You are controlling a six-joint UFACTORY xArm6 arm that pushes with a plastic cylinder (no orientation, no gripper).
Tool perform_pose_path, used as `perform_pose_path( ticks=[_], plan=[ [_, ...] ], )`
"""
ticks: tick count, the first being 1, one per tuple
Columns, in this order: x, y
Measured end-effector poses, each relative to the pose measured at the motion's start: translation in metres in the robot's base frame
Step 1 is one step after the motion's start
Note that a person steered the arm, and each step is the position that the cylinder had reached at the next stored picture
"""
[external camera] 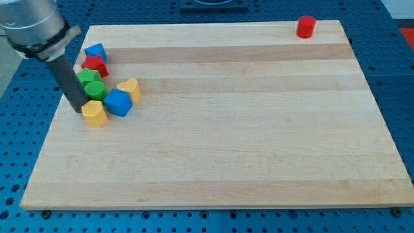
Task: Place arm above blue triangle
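Blue triangular block (95, 51) lies at the upper left of the pale wooden counter (246, 129), touching a red block (96, 65) below it. Fingerless, my tip (76, 110) holds nothing, resting just left of a yellow hexagonal block (95, 113), below the blue triangle.

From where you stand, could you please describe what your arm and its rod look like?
My arm shows a rounded grey metallic housing at the view's top left. From it runs a straight, plain dark rod ending in my tip. No cables or markings are visible.
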State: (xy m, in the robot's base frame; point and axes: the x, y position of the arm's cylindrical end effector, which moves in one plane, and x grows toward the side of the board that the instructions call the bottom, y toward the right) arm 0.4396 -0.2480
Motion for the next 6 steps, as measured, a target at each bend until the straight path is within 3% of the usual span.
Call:
perform_pose_path(
  ticks=[1,2,3,4,5,6],
  plan=[
    [0.006,-0.055],
    [0.051,-0.004],
    [0.057,0.025],
    [0.018,0.023],
    [0.016,0.027],
    [0.022,-0.054]
  ],
)
